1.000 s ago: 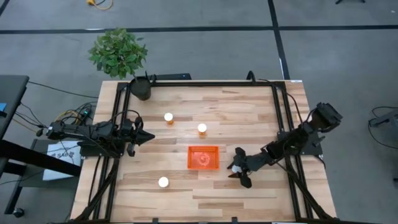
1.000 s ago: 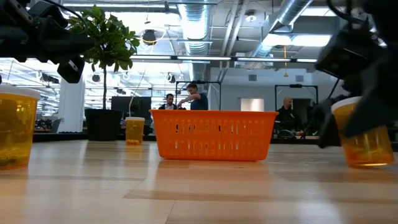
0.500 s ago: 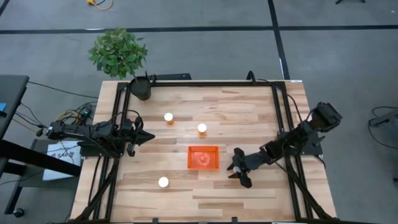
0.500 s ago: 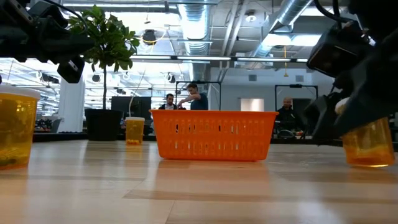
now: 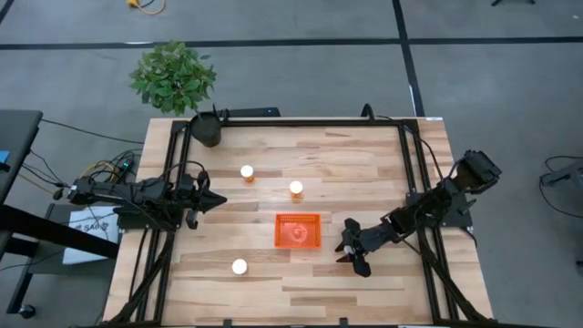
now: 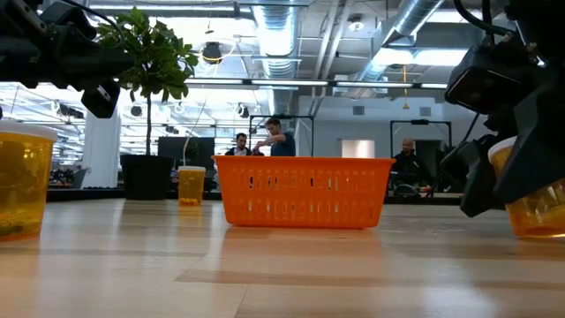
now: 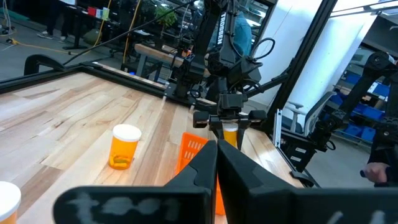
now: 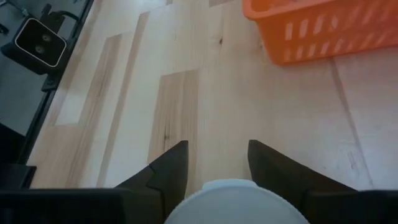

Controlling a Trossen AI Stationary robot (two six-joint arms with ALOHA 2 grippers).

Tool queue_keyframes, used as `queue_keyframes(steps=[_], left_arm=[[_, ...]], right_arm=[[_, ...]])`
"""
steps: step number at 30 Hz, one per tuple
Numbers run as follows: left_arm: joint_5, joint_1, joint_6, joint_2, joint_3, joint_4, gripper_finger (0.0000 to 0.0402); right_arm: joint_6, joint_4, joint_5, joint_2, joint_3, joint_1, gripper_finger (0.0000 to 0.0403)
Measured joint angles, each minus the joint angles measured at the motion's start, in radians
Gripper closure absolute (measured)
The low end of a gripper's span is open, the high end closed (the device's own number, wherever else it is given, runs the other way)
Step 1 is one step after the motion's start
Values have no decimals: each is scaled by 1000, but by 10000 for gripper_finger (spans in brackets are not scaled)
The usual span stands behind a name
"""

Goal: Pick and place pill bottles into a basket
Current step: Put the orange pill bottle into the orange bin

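Observation:
My right gripper [image 5: 350, 252] is shut on a pill bottle [image 6: 538, 199] just right of the orange basket [image 5: 298, 230]; its white cap [image 8: 236, 200] shows between the fingers. Three other orange bottles with white caps stand upright on the table: one far left of centre [image 5: 247, 172], one behind the basket [image 5: 296, 189], one near the front [image 5: 240, 267]. My left gripper [image 5: 217, 202] is shut and empty, in the air at the table's left side, pointing right. My right gripper pinches the pill bottle between its two fingers [image 8: 166, 169], just under the white cap [image 8: 214, 186]. The fingers slant down from the table's right side. The bottle stays upright, its base [image 6: 540, 231] at table height; whether it touches the wood I cannot tell.
A dark plant pot [image 5: 207, 128] with a green plant stands at the far left corner. Black frame rails [image 5: 414, 173] run along the table's left, right and far edges. People stand in the room beyond the table [image 6: 275, 137].
My right gripper has shifted a little toward the table's right edge, away from the basket, with the pill bottle upright between its fingers.

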Motion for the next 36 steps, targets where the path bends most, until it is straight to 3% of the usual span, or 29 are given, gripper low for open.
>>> queue_keyframes(steps=[5, 10, 17, 21, 25, 32, 36], left_arm=[[0, 0, 0, 0, 0, 0, 401], [0, 0, 0, 0, 0, 0, 402], [0, 0, 0, 0, 0, 0, 402], [0, 0, 0, 0, 0, 0, 402], [0, 0, 0, 0, 0, 0, 402], [0, 0, 0, 0, 0, 0, 402], [0, 0, 0, 0, 0, 0, 402]], right_arm=[[0, 0, 3, 0, 0, 0, 218], [-6, 0, 3, 0, 0, -2, 249], [-8, 0, 4, 0, 0, -2, 248], [-3, 0, 4, 0, 0, -2, 227], [-7, 1, 4, 0, 0, -2, 249], [-8, 1, 4, 1, 0, -2, 249], [-8, 1, 4, 1, 0, -2, 224]])
